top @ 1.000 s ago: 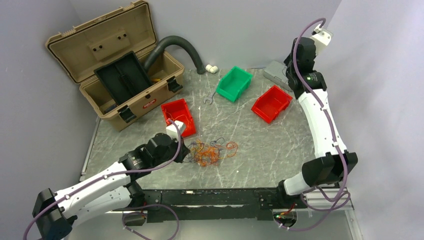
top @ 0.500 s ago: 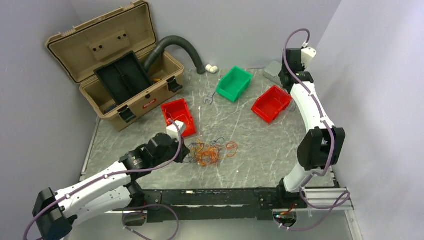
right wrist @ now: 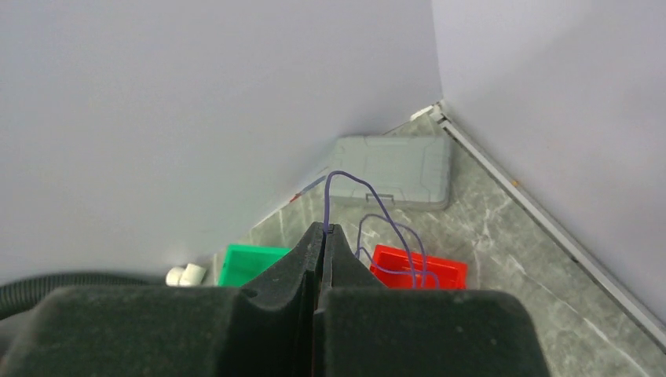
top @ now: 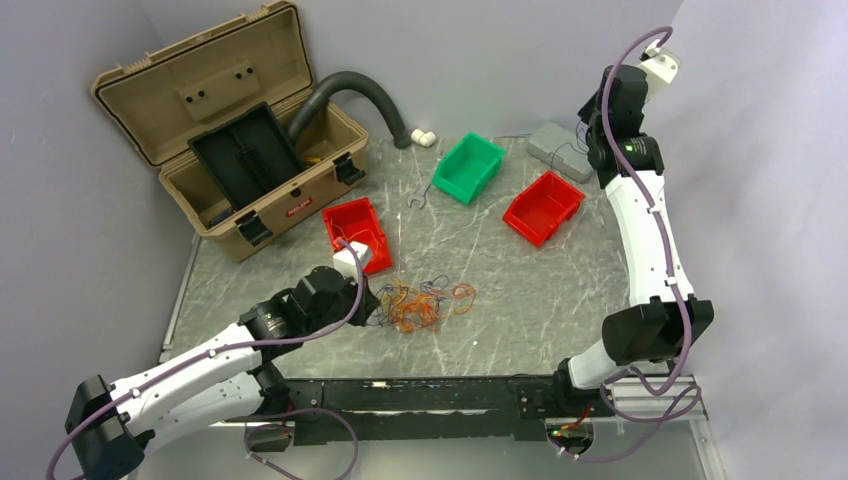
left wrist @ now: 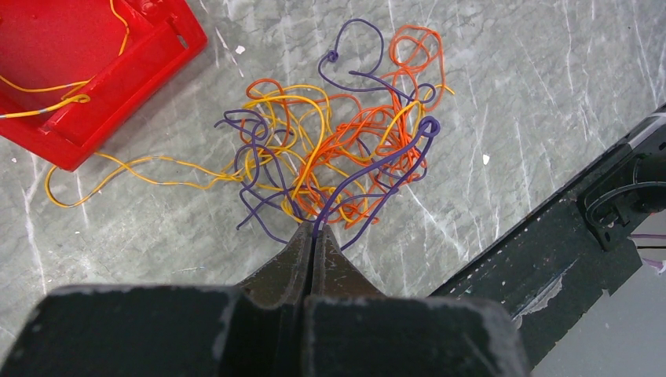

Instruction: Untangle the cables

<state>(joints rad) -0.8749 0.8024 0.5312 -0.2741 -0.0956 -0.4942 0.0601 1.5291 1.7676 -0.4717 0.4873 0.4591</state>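
Note:
The cables are a loose tangle of orange, yellow and purple wires on the marble table, near the front. In the left wrist view the tangle lies just ahead of my left gripper, which is shut on a purple wire that loops out of the heap. My left gripper is at the tangle's left edge. My right gripper is raised high at the back right. It is shut on another thin purple wire that hangs in loops over a red bin.
An open tan toolbox and a dark hose stand at the back left. A red bin holds yellow wire. A green bin, a second red bin and a grey box sit at the back.
My right arm dipped toward the grey box half a second ago and has risen again up and to the right with its purple wire. My left arm and the tangle have not moved.

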